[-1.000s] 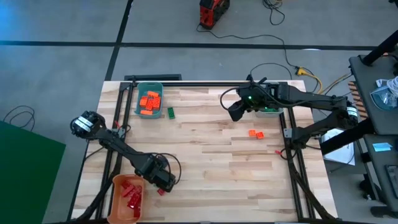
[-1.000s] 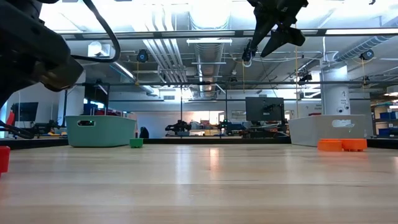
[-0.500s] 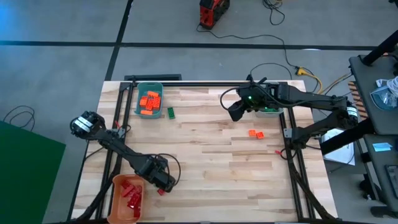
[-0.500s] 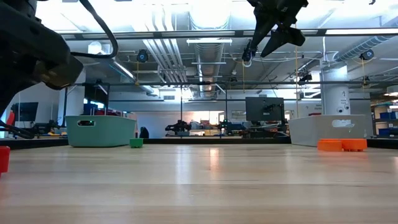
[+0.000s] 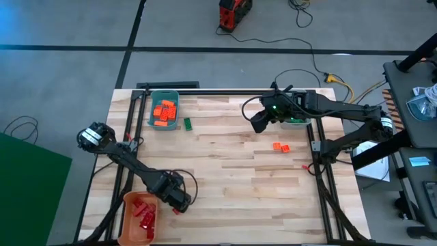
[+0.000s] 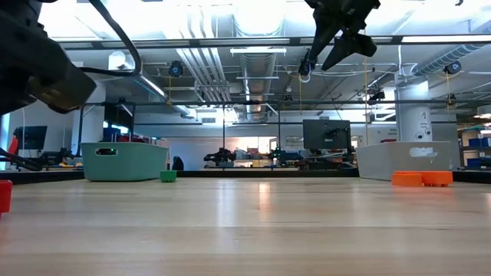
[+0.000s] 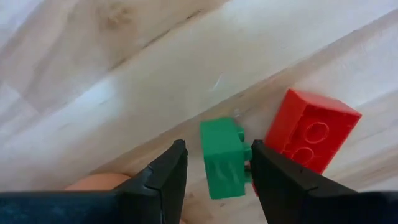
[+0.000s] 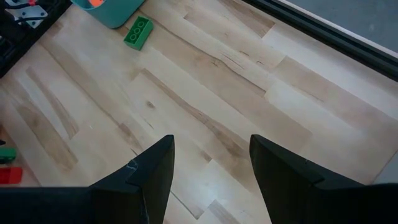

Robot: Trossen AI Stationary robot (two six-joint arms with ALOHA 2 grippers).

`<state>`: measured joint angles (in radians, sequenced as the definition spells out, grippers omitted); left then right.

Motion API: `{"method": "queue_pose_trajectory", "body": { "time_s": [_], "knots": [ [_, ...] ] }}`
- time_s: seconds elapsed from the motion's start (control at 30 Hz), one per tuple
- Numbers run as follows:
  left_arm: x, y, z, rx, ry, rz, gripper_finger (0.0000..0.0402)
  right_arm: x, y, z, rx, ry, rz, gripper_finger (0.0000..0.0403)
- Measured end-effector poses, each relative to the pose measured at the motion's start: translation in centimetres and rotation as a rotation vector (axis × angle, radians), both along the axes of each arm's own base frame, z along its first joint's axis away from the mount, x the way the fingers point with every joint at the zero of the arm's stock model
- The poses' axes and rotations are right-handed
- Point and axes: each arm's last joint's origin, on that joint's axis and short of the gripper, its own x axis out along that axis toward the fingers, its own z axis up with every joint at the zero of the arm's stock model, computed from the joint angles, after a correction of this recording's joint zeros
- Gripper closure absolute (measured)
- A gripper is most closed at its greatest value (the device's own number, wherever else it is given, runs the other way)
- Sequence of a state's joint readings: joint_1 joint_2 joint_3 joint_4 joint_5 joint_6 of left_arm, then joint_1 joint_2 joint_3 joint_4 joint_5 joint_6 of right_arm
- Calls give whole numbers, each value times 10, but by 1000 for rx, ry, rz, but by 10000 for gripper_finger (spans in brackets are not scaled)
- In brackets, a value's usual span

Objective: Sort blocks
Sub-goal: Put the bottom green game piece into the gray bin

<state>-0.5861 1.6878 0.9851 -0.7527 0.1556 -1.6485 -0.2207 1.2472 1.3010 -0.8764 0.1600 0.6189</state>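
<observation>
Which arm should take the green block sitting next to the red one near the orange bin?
Left. The left gripper is low with open fingers straddling the green block, which touches the red block beside the orange bin. The right gripper hangs open, high over the table's far side.

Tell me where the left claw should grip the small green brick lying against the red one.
Grip the green brick across its two side faces, coming straight down. The red brick lies against the studded side, so that one is not clear; the left claw already straddles them, open.
</observation>
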Motion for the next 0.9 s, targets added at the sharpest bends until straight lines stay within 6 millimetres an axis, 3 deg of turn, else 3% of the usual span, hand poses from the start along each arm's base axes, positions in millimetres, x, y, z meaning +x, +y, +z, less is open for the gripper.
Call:
{"method": "queue_pose_trajectory", "body": {
  "time_s": [0.67,0.9],
  "knots": [
    [-1,0,-1,6,-7,-13,251,0,0,0,7,-3,-9,202],
    [-1,0,-1,4,-10,-13,304,0,0,0,6,-3,-8,202]
  ]
}}
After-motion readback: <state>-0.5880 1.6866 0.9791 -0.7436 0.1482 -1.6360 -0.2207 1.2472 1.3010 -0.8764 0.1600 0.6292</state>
